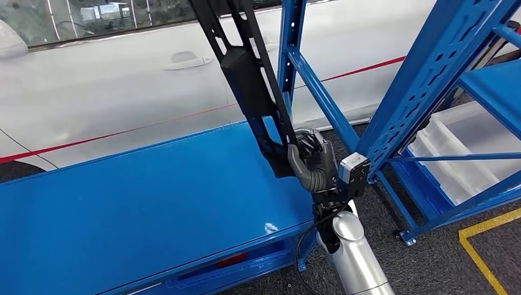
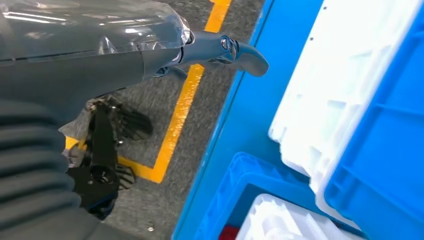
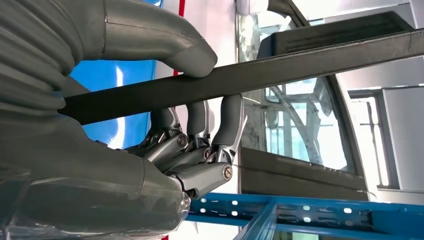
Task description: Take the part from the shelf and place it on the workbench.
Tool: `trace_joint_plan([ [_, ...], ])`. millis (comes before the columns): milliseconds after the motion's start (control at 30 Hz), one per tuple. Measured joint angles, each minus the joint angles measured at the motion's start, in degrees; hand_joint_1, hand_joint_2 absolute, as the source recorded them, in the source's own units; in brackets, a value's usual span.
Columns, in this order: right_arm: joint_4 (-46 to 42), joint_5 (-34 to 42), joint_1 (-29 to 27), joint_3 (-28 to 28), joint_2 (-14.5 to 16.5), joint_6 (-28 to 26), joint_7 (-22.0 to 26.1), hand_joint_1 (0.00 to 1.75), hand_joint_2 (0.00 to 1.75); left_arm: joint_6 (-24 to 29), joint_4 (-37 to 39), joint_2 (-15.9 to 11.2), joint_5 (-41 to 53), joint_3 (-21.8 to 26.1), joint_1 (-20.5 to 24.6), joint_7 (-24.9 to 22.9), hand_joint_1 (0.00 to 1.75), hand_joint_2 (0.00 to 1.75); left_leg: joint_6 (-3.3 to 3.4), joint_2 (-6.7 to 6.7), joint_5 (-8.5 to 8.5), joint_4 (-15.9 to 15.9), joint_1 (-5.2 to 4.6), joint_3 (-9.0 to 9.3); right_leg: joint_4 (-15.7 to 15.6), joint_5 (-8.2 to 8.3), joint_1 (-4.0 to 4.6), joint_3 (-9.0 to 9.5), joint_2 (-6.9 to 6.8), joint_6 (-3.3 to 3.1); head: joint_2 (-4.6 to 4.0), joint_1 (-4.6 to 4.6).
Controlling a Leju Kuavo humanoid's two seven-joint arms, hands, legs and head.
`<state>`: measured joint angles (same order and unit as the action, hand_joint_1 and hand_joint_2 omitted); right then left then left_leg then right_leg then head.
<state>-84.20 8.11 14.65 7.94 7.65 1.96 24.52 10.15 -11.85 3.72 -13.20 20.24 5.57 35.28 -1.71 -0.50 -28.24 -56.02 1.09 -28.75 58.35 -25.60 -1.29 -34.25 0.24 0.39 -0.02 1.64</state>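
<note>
The right hand's fingers (image 3: 220, 130) are clamped on the part (image 1: 246, 80), a long black bracket with slotted cut-outs: the thumb presses one face and the fingers curl up against the other, so the flat bar sits wedged between them. In the head view the right hand (image 1: 313, 163) grips the part near its lower end. From there the part rises steeply up and away from the fingers, leaning over the blue bench (image 1: 153, 196), its lower tip just beyond the grip, close over the bench's near corner; I cannot tell whether it touches.

The part looks rigid, thin-walled and probably fairly light, but it is long, and held this near one end it will likely lever hard against the fingers. A hold nearer its middle, on the broad solid section, would seem steadier. Its smooth dark faces may slip in the grasp.

The blue shelf frame (image 1: 430, 80) stands to the outer side of the right hand, with pale bins (image 1: 467, 147) on its lower level.

The left hand (image 2: 75, 75) hangs above grey floor and a yellow line (image 2: 180, 115); one finger (image 2: 245, 52) sticks out, holding nothing, and the rest I cannot tell.
</note>
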Motion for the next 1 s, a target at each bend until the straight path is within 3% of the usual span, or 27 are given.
trace_joint_plan([
  [200,-2.2,0.8,-1.8,-1.7,-0.4,0.6,0.4,1.66,1.75,-0.9,0.0,-0.4,0.1,0.0,0.5,-3.2,0.00,1.75,0.11,-0.03,-0.01,-0.1,-0.02,-0.09,0.0,0.00,0.00,0.01,-0.06,0.01,0.00,0.00],
  [1000,-4.1,1.3,-3.0,-2.3,-1.0,0.9,0.3,1.66,1.75,-0.4,0.0,-0.6,1.6,-0.1,1.2,-5.8,0.00,1.75,0.34,-0.19,-0.13,-0.4,-0.04,-0.38,-0.1,-0.04,0.00,0.02,-0.22,0.08,0.00,0.00],
])
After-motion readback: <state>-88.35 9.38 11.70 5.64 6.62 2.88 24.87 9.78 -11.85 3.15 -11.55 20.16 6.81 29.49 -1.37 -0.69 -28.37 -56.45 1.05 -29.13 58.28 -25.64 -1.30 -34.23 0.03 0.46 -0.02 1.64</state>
